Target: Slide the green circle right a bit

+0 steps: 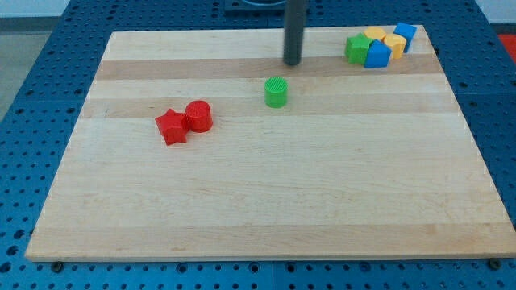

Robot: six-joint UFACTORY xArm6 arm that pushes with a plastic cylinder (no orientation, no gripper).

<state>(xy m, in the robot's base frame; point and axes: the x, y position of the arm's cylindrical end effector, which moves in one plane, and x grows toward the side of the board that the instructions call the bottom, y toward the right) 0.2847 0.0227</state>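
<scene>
Meanwhile, my tip hovered just above-right of the small green plastic circle on the wooden table; no fingers showed. Pushing from there risked sending it leftward.

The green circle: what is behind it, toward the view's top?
Behind the green circle is bare board, then my tip, apart from it, slightly right. Nothing is hidden there.

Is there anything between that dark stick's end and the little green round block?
Nothing. In the camera view, my tip sits just above and slightly right of the green circle, apart from it, with only bare board between.
</scene>
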